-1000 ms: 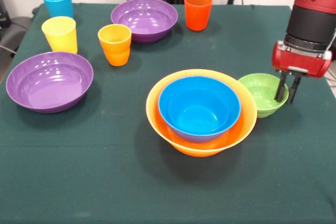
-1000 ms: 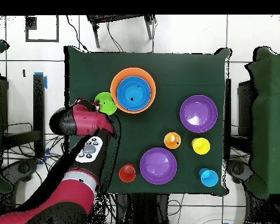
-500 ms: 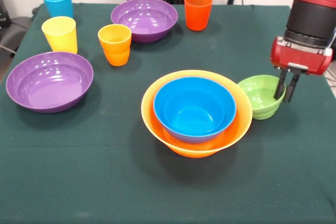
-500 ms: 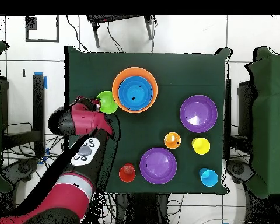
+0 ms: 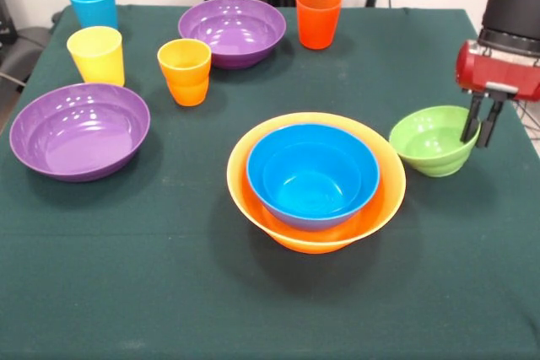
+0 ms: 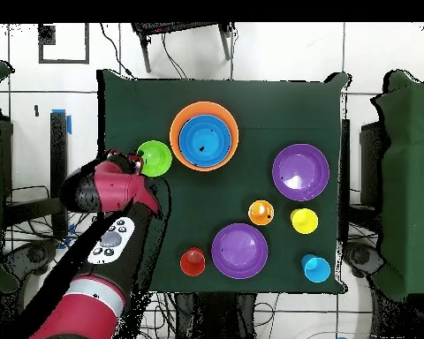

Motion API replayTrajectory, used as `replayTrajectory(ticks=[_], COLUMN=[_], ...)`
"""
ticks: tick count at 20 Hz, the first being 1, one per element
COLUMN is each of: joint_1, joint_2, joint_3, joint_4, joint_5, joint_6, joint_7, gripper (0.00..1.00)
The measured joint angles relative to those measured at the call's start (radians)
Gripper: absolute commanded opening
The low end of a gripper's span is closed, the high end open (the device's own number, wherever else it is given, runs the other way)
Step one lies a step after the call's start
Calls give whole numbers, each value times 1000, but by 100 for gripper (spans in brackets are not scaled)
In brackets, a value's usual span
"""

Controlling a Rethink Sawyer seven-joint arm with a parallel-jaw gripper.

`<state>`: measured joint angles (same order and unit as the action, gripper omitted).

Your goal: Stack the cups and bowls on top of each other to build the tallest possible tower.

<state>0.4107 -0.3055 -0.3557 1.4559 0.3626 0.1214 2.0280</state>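
Note:
My gripper (image 5: 477, 131) is at the right side of the table, shut on the right rim of the small green bowl (image 5: 430, 142), one finger inside and one outside. The bowl hangs tilted, just right of the tower (image 5: 316, 238): the large orange bowl with the deep blue bowl (image 5: 312, 173) nested in it. In the overhead view the green bowl (image 6: 154, 159) lies left of the orange bowl (image 6: 203, 109). Two purple bowls (image 5: 80, 130) (image 5: 232, 31) and the light blue (image 5: 93, 3), yellow (image 5: 97, 54), orange (image 5: 185, 71) and red-orange (image 5: 318, 17) cups stand apart at the back and left.
The green tablecloth (image 5: 169, 292) covers the whole table. Its right edge lies close behind my gripper. My red arm (image 6: 101, 265) reaches in over the table's left side in the overhead view.
My gripper has drawn the green bowl up and to the right, away from the orange bowl. The orange and blue bowls slid slightly left, then stayed put.

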Motion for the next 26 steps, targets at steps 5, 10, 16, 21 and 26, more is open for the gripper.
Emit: replayTrajectory(ticks=[5, 10, 16, 21, 26], joint_1=[0, 0, -8, -51, -125], joint_2=[-42, -89, -145, -199, -245], joint_3=[-1, -1, 4, 28, 76], joint_4=[28, 56, 90, 129, 161], joint_5=[0, 0, 0, -6, -39], joint_6=[0, 7, 42, 46, 46], joint_7=[0, 0, 0, 0, 0], gripper=[0, 0, 0, 0, 0])
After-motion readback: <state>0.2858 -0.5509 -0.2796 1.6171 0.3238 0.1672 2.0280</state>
